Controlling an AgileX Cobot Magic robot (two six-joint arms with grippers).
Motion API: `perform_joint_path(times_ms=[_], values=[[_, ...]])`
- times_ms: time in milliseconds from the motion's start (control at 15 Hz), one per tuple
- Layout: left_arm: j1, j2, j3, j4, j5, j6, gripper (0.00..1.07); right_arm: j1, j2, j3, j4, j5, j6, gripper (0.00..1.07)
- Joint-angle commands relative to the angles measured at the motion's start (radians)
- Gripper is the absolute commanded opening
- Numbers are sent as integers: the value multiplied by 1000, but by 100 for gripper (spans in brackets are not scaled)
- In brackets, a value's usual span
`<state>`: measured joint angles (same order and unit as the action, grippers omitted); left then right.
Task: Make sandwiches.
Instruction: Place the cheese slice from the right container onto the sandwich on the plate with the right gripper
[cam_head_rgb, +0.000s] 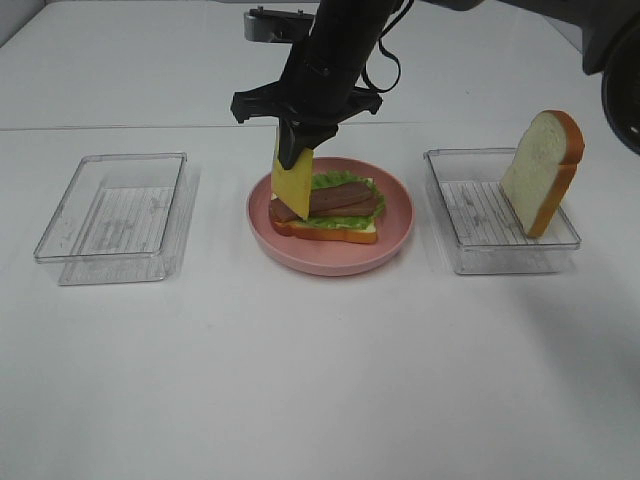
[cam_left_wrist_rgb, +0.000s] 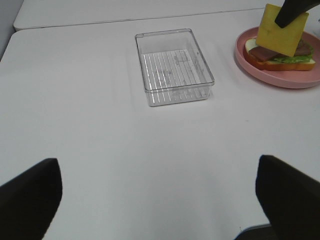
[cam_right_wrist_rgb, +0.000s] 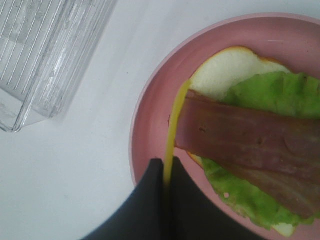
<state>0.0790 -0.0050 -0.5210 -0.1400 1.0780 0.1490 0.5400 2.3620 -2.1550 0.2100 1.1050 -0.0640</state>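
Pinching cheese slice (cam_head_rgb: 286, 178), right hand (cam_head_rgb: 290, 150)

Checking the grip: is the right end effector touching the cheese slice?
Touching. The right wrist view shows the right end effector clamped on the cheese slice edge.

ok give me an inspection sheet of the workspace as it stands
surface: white table, no spills seen
job's things: open sandwich on the pink plate, bread, lettuce, bacon showing; cheese slice hanging on edge over its left end; spare bread slice leaning upright in the right tray
clutter: left tray with nothing in it
grippers: right claw shut on the cheese slice above the plate; left claw open, holding nothing, over bare table
cables: black cable looped beside the right arm
surroundings: second white tabletop behind, nothing else seen
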Motion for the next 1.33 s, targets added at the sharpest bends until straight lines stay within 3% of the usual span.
perform_joint_path(times_ms=[67, 400, 733, 1133, 1267, 1333], values=[[0, -13, 1, -8, -2, -1, 102, -4, 12, -1, 3, -28, -18, 0], [0, -13, 1, -8, -2, -1, 102, -5, 45, -1, -50, -32, -14, 0], [0, -13, 1, -8, -2, -1, 102, -5, 65, -1, -241, -43, 44, 0], [0, -13, 1, -8, -2, -1, 102, -5, 65, -1, -253, -34, 45, 0], [0, -13, 1, -8, -2, -1, 102, -4, 65, -1, -253, -31, 45, 17], [0, -13, 1, -8, -2, -1, 102, -4, 65, -1, -261, -30, 42, 51]])
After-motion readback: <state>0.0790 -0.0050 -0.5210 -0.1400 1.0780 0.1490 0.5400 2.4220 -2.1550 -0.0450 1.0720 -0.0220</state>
